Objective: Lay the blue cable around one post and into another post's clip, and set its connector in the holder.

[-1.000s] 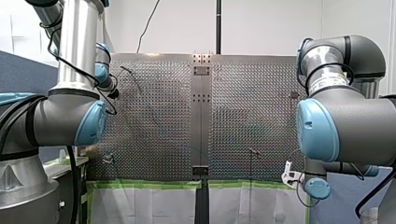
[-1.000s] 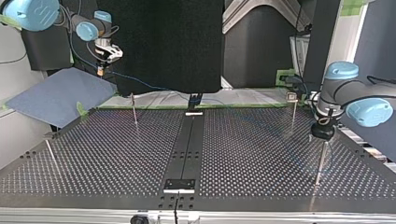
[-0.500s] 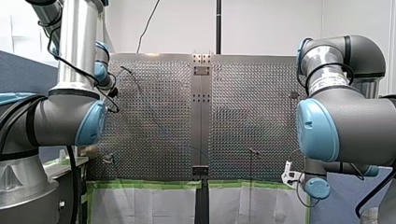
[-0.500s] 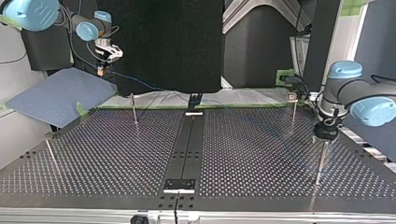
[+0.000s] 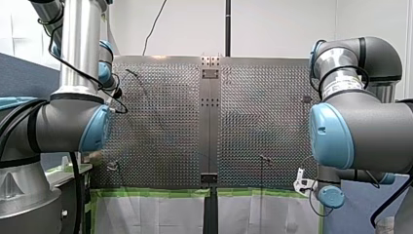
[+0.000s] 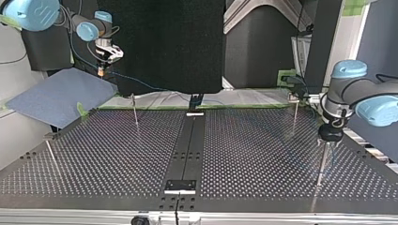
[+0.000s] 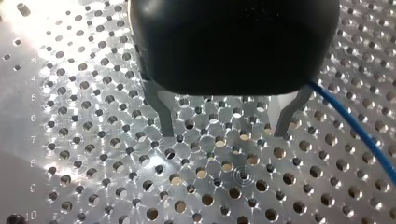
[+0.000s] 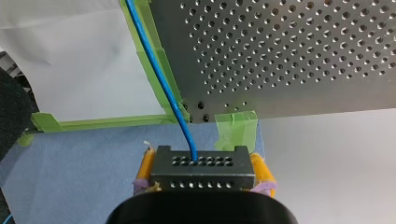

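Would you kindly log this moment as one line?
right gripper: shut on connector | left gripper: open | blue cable: beside it

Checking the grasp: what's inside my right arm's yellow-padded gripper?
My right gripper holds a black rectangular connector with rows of small holes; the thin blue cable enters its far face. The gripper's dark body covers the connector's near end.

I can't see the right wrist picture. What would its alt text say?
My right gripper, yellow-padded, is shut on a black connector; the blue cable runs from it past the green-taped edge of the perforated table, above a blue cloth.
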